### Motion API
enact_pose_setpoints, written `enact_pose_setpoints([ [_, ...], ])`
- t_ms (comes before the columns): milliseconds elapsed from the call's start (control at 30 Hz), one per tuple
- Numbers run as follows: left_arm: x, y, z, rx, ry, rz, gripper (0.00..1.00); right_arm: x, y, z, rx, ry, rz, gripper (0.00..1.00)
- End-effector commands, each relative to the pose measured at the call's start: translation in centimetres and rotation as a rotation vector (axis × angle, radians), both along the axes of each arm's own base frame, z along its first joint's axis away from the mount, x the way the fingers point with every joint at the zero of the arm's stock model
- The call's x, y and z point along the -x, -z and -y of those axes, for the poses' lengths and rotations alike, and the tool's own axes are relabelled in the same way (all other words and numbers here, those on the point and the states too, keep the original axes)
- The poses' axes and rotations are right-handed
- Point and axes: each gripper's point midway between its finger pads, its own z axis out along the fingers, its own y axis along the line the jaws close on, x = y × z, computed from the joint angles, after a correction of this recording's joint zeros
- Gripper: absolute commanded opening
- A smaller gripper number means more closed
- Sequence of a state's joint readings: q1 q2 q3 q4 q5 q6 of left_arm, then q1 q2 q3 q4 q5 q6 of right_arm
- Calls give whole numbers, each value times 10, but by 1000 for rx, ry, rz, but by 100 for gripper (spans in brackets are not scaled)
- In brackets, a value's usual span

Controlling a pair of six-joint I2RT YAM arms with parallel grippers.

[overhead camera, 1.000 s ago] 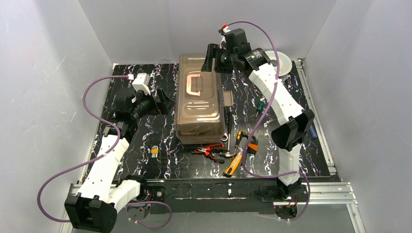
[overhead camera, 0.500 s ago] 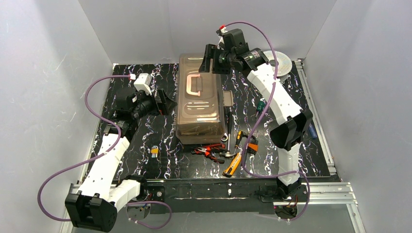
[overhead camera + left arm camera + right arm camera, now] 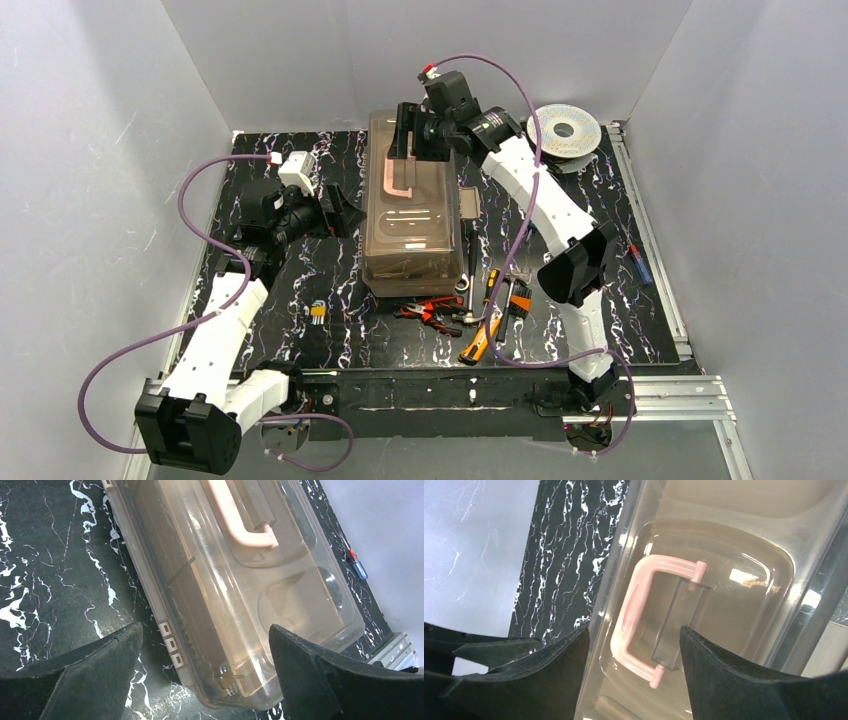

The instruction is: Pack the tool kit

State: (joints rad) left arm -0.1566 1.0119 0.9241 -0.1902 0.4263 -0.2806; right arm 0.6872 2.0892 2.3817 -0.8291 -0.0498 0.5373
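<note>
1. We see the toolbox (image 3: 413, 215) at mid-table with its lid shut. Its long axis runs from the far wall toward the arm bases.
2. Our right gripper (image 3: 634, 632) hovers over the far end of the lid, fingers spread wide and empty. The pale handle (image 3: 623, 625) sits directly below the gap, so this arm is the nearer one.
3. Our left gripper (image 3: 206, 630), also spread and empty, faces the box's left wall from just beside it.
4. The red pliers (image 3: 432, 308) and yellow knife (image 3: 478, 340) lie loose on the table off the box's near end.
5. We can read no brand, label or writing anywhere.
</note>
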Motion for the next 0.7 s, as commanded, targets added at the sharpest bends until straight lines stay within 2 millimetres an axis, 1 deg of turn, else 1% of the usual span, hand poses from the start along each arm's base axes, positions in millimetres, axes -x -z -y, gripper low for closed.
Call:
enact_pose_setpoints([
  [0,1,-5,3,7,22,6,98,-5,-13,-11,-52,30,19,73],
  [133,0,-4,3,7,21,-5,97,3,-1,-32,-67,42,-22,72],
  [300,1,-5,0,-2,2,3,97,3,10,-47,-81,76,-54,71],
  [400,1,-5,0,-2,4,1,97,1,20,-50,-80,96,-80,70],
  [567,0,-5,-1,-6,-3,-1,97,-3,36,-46,-43,156,-100,69],
  [667,0,-3,-1,-5,-1,-6,97,0,41,-51,-57,142,-128,69],
])
